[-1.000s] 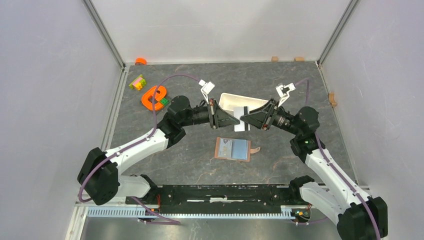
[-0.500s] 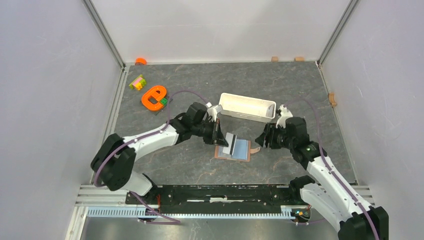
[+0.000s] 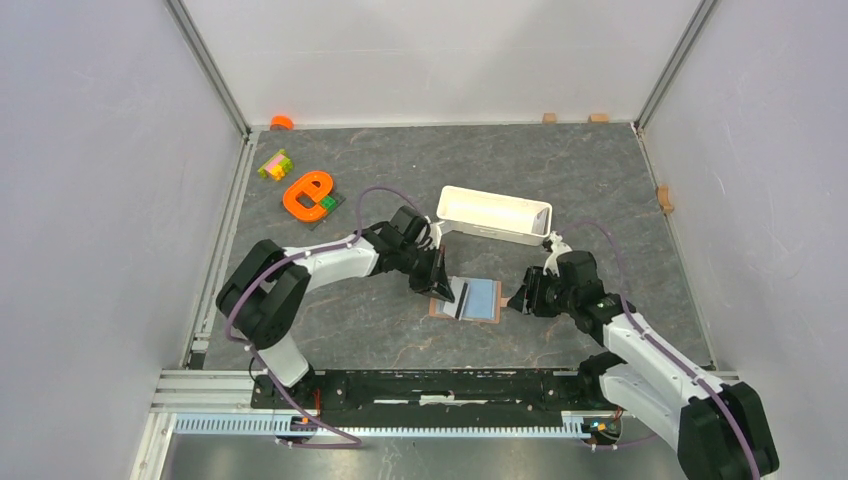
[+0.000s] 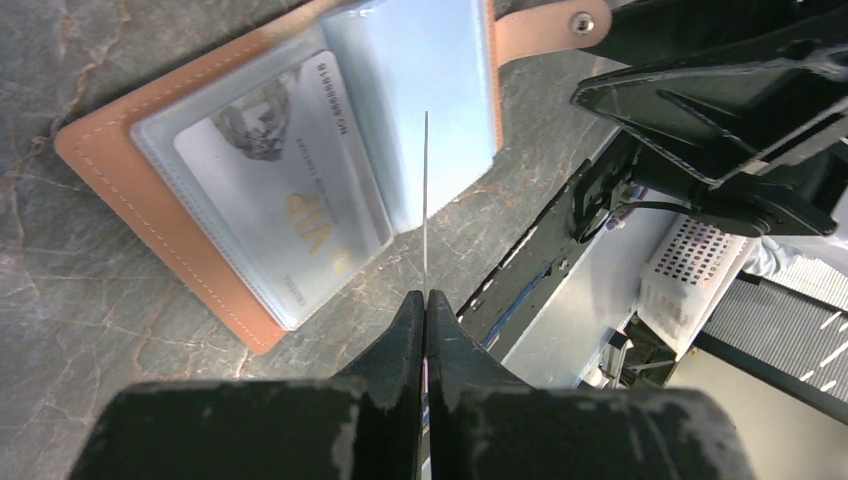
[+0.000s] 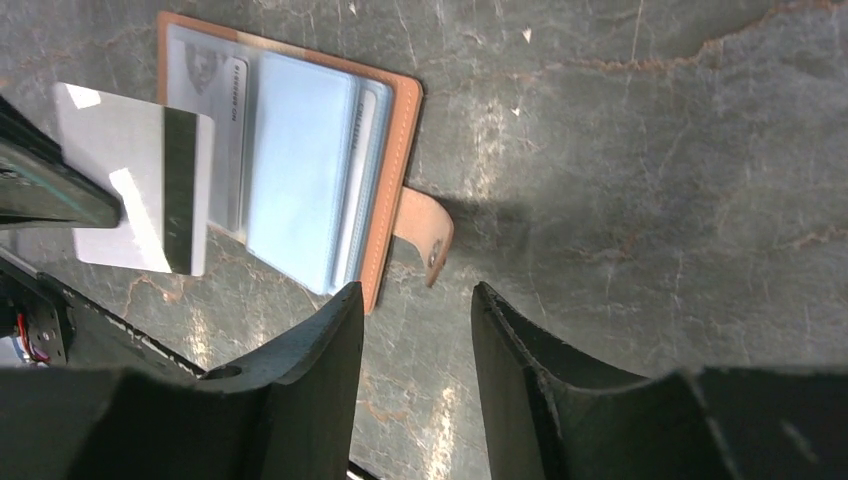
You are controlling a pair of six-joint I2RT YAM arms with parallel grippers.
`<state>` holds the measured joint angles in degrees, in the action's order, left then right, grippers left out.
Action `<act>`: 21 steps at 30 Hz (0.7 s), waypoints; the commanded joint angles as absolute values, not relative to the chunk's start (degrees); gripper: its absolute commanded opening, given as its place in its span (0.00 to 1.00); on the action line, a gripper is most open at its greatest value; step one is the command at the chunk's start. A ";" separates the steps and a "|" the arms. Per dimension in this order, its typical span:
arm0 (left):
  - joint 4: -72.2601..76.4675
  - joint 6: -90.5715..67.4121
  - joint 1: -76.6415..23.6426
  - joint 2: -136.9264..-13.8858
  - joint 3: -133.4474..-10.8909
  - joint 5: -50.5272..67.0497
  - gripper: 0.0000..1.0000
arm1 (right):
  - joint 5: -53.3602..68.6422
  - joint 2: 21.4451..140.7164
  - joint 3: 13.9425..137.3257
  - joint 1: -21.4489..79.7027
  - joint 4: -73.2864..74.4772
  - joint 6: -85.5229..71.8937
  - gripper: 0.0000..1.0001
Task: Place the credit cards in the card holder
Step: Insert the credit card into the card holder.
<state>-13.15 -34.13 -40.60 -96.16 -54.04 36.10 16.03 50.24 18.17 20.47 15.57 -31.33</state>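
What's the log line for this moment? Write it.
left pincer: shut on striped card | right pincer: open, empty | card holder: open, VIP card inside

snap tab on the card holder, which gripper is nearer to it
Right. The right gripper, open, points at the snap tab just ahead of it. The left gripper, shut on a credit card, is over the left half of the card holder.

Open card holder (image 3: 485, 298): left page is covered by the left hand (image 3: 449, 292), clamped on a credit card (image 5: 135, 190). Right hand (image 3: 518, 300), jaws apart, sits just beside the holder's right edge. White tray (image 3: 495, 215) blocks the far side. Near-side tabletop (image 3: 400, 335) is passable.
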 commanded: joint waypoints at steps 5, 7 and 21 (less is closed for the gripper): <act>-10.48 -32.89 -38.66 -97.88 -54.69 38.86 0.02 | 15.97 55.44 18.93 21.09 7.29 -31.87 0.39; -9.48 -33.87 -38.09 -98.41 -54.26 39.57 0.02 | 15.44 56.23 18.75 21.16 6.54 -31.90 0.35; -9.25 -35.39 -36.47 -103.32 -55.74 44.85 0.02 | 11.49 60.29 18.46 21.25 7.71 -30.87 0.00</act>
